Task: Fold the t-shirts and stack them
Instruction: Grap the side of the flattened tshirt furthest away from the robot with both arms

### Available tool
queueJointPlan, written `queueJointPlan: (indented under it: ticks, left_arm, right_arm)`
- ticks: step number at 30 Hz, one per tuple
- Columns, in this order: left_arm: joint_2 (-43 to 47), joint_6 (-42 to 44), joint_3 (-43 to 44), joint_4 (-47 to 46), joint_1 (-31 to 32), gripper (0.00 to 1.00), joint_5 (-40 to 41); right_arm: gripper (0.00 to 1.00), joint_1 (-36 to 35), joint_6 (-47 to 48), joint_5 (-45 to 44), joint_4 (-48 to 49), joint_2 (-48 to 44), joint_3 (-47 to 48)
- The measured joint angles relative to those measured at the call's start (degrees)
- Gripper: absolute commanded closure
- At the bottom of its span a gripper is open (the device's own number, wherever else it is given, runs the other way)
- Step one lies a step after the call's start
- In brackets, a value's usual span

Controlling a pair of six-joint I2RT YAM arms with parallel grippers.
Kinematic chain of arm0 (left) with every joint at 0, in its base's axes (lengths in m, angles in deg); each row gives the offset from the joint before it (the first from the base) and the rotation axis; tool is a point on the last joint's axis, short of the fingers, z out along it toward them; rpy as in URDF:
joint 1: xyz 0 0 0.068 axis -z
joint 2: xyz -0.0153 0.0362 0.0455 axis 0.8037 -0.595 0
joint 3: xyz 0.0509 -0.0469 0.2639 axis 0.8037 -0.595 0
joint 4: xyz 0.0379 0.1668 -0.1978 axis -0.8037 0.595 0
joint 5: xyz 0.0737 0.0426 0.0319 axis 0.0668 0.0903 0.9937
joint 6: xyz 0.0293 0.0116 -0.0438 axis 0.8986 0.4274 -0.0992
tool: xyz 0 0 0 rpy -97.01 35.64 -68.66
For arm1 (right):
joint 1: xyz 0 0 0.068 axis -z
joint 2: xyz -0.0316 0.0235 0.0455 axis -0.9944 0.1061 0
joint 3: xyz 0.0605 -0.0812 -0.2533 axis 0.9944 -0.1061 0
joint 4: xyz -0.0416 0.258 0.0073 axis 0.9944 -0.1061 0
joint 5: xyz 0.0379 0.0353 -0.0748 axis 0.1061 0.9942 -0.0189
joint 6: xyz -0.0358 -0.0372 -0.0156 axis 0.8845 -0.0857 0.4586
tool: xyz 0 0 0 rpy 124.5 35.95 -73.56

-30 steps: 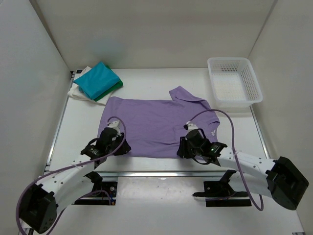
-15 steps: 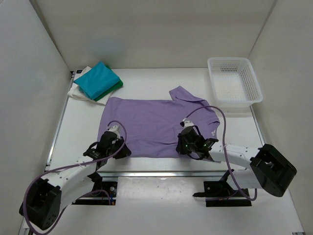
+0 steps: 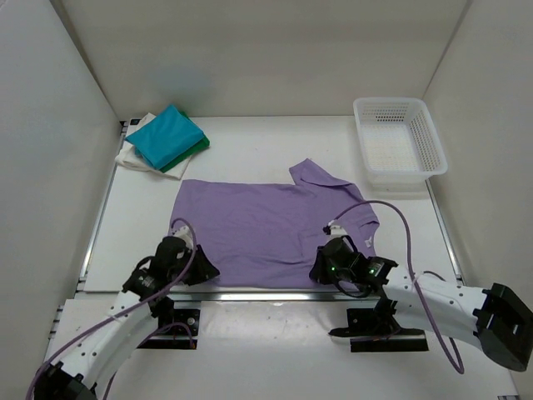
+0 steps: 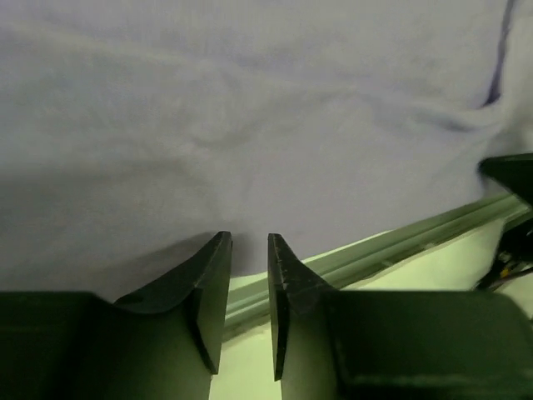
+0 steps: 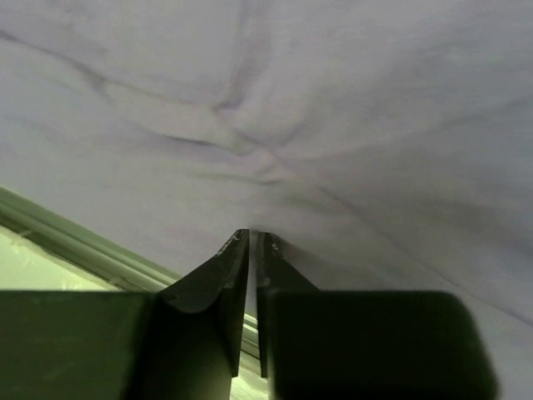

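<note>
The lavender t-shirt [image 3: 258, 233] lies spread flat, its near hem at the table's front edge and one sleeve [image 3: 312, 173] pointing to the back. My left gripper [image 3: 198, 268] is at the hem's near-left part. In the left wrist view its jaws [image 4: 250, 242] stand a narrow gap apart with the hem [image 4: 250, 125] just at the tips. My right gripper [image 3: 325, 268] is at the near-right hem. In the right wrist view it [image 5: 252, 237] is nearly closed, with the cloth [image 5: 333, 125] just beyond the tips. Folded teal [image 3: 166, 137], dark green [image 3: 193, 150] and white [image 3: 133, 157] shirts are stacked at the back left.
A white lattice basket [image 3: 398, 102] stands at the back right. A metal rail [image 3: 250, 293] runs along the table's front edge, right under both grippers. White walls enclose the left, back and right sides.
Both grippers have moved toward the near edge, and the lavender shirt has slid with them toward the front rail. The folded stack and the basket have not moved.
</note>
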Motion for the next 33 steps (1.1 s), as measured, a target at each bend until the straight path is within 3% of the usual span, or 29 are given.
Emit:
queueJointPlan:
  ticks: [4,7,12,15,20,23,27,33]
  left_arm:
    - [-10.1,2.21,13.14,0.94,-4.9,0.57,-0.33]
    - [-21.09,3.91,26.82,-3.85,-6.27,0.55,0.2]
    - [-41.44,7.82,41.83,-14.01,-16.17,0.58,1.62]
    - [-53.33,10.36,43.98,-16.09,-18.18,0.54,7.85]
    - [-64.65,12.24,45.46,-15.63,-19.76,0.49,11.76]
    - [-70.47,13.33,50.58,-15.41,-21.18,0.47,13.38]
    - [-72.78,14.21,54.29,-16.76,-22.38,0.44,15.37]
    - [-75.14,16.65,57.83,-16.55,-22.99,0.44,18.53]
  right_arm:
    - [0.86,8.44,4.57,2.86,-5.11,1.18,5.16]
    - [0.81,15.74,9.51,5.95,-5.2,5.07,12.7]
    - [1.0,22.51,16.57,9.7,-1.53,13.42,23.69]
    - [0.99,23.02,18.95,11.15,-0.04,16.61,25.55]
    - [1.0,27.08,22.16,12.85,-0.2,22.34,28.06]
    - [0.92,31.52,24.09,12.02,-0.63,28.15,33.33]
    - [0.79,35.47,26.47,10.19,0.0,37.79,42.64]
    - [0.76,36.5,28.92,9.94,0.17,51.39,55.19]
